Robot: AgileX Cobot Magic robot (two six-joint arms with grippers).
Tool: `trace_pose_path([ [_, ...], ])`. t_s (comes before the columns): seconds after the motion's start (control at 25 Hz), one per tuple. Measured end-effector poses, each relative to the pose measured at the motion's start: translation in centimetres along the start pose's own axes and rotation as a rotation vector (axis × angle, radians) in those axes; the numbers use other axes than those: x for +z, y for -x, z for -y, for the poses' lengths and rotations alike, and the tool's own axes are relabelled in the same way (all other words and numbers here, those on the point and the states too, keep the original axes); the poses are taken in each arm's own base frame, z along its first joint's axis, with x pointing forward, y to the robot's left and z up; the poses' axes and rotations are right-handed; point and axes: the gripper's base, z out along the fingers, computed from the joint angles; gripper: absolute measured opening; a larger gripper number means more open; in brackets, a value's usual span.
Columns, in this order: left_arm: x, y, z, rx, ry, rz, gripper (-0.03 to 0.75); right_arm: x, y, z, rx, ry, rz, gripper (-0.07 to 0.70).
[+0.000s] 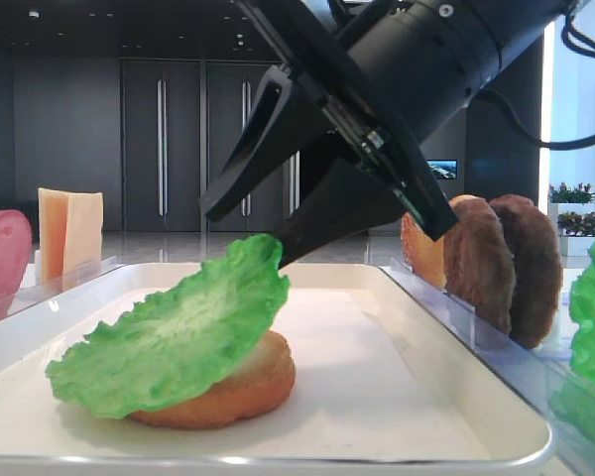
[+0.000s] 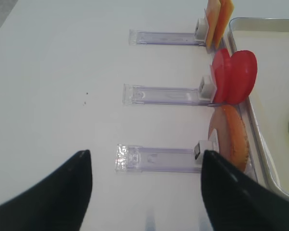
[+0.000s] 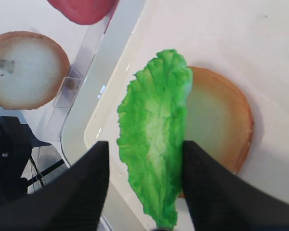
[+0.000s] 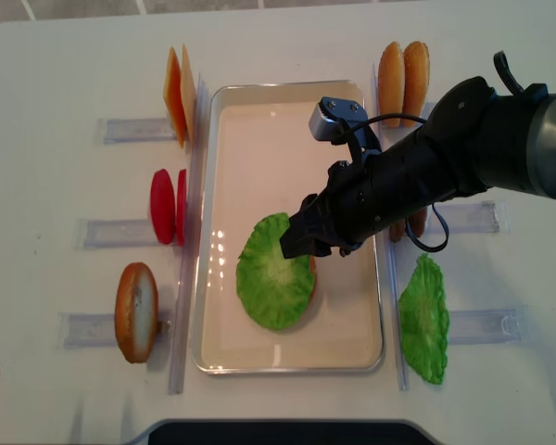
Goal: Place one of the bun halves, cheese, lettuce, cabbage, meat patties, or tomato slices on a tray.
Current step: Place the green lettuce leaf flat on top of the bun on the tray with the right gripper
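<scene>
One lettuce leaf was seen draped, tilted, over a bun half on the tray, the right gripper spread apart around its raised edge (release seemingly under way), so placement was judged nearly done.

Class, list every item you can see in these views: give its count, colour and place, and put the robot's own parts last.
tray: one, cream-white, table centre.
bun half: one, golden-brown, on the tray under the lettuce.
lettuce leaf: one, green, leaning on that bun.
second lettuce leaf: one, green, right of tray.
cheese slices: two, yellow-orange, upper left.
tomato slices: two, red, left of tray.
bun half in holder: one, lower left.
bun halves: two, upper right.
meat patties: two, dark brown, right of tray.
right gripper: black, jaws open over the lettuce.
left gripper: black, jaws open.
</scene>
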Motion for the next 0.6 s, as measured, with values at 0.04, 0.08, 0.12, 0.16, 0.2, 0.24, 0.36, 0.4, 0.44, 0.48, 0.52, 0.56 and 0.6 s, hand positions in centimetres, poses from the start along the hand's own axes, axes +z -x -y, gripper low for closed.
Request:
trace_pose_path([
  [0.04,0.0,0.0,0.0,0.0,0.0,0.0,0.535,0.0,0.0,0.0,-0.004,-0.002,-0.002,0.365],
  [0.08,0.0,0.0,0.0,0.0,0.0,0.0,0.535,0.0,0.0,0.1,-0.007,-0.006,-0.002,0.384],
  [0.12,0.0,0.0,0.0,0.0,0.0,0.0,0.535,0.0,0.0,0.1,-0.012,-0.011,-0.002,0.407],
  [0.16,0.0,0.0,0.0,0.0,0.0,0.0,0.535,-0.1,0.0,0.1,-0.017,-0.013,-0.002,0.426],
  [0.2,0.0,0.0,0.0,0.0,0.0,0.0,0.535,-0.2,0.0,0.0,-0.025,-0.016,-0.001,0.447],
  [0.24,0.0,0.0,0.0,0.0,0.0,0.0,0.535,-0.3,0.1,-0.1,-0.032,-0.02,0.005,0.462],
  [0.36,0.0,0.0,0.0,0.0,0.0,0.0,0.535,-0.9,0.3,-0.4,-0.063,-0.036,0.024,0.487],
  [0.4,0.0,0.0,0.0,0.0,0.0,0.0,0.535,-1.1,0.3,-0.6,-0.075,-0.041,0.028,0.49],
  [0.44,0.0,0.0,0.0,0.0,0.0,0.0,0.535,-1.4,0.4,-0.8,-0.086,-0.046,0.037,0.491],
  [0.48,0.0,0.0,0.0,-0.001,-0.001,0.0,0.535,-1.7,0.4,-0.9,-0.096,-0.052,0.043,0.493],
  [0.52,0.0,0.0,0.0,-0.001,-0.001,0.0,0.535,-2.0,0.5,-1.1,-0.106,-0.058,0.053,0.493],
  [0.56,0.0,0.0,0.0,-0.001,-0.001,0.0,0.535,-2.3,0.5,-1.3,-0.114,-0.064,0.057,0.493],
  [0.6,0.0,0.0,0.0,-0.001,-0.001,0.0,0.535,-2.5,0.6,-1.4,-0.123,-0.072,0.062,0.493],
])
